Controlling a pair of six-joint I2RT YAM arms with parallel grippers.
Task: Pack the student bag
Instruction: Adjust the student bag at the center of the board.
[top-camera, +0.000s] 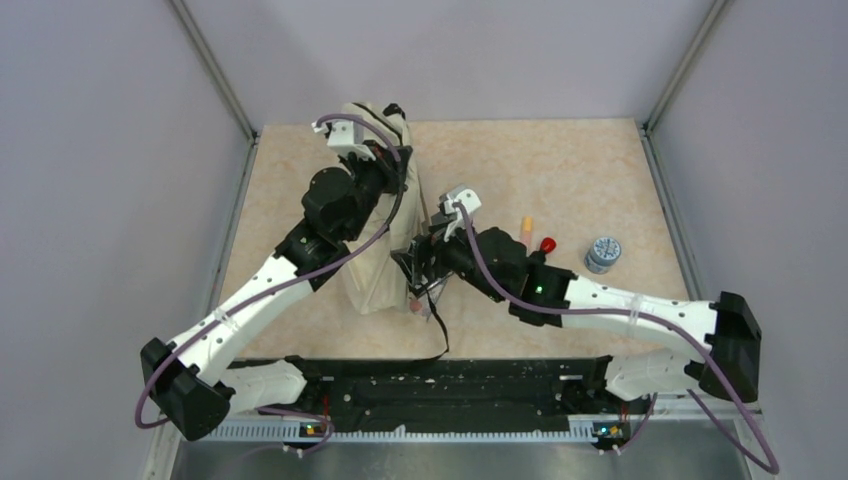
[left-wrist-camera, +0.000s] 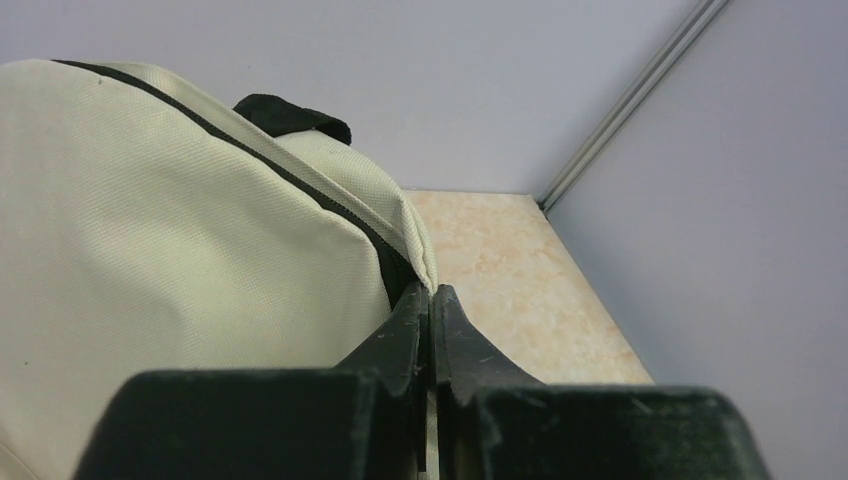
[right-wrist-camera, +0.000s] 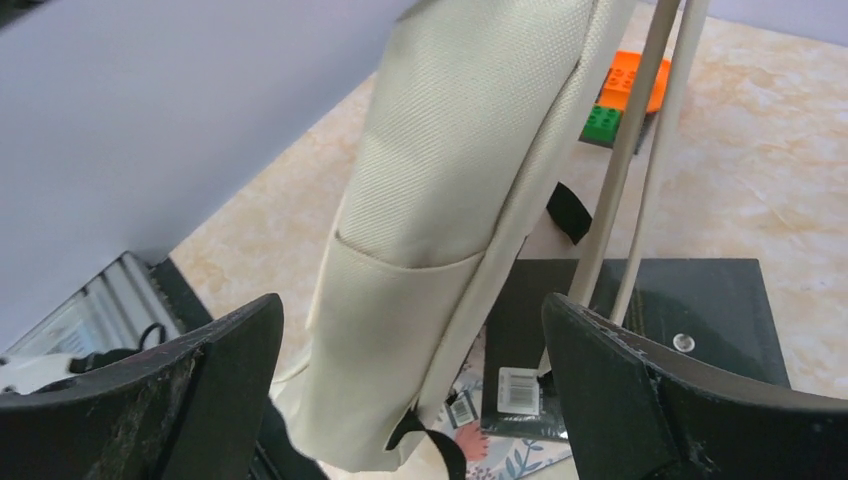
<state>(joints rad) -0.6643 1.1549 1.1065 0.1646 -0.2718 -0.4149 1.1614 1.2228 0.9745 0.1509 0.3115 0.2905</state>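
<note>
Straight ahead of the right claw (right-wrist-camera: 412, 300), whose fingers are spread wide with nothing between them, the beige bag (right-wrist-camera: 450, 150) stands upright on its edge. Its pale straps (right-wrist-camera: 640, 150) run down just to the claw's right onto a black folder (right-wrist-camera: 700, 300), and orange and green blocks (right-wrist-camera: 622, 90) lie farther ahead. At the tips of the left claw (left-wrist-camera: 431, 292), the bag's top corner beside the black zip sits pinched between fingers pressed tightly together.
</note>
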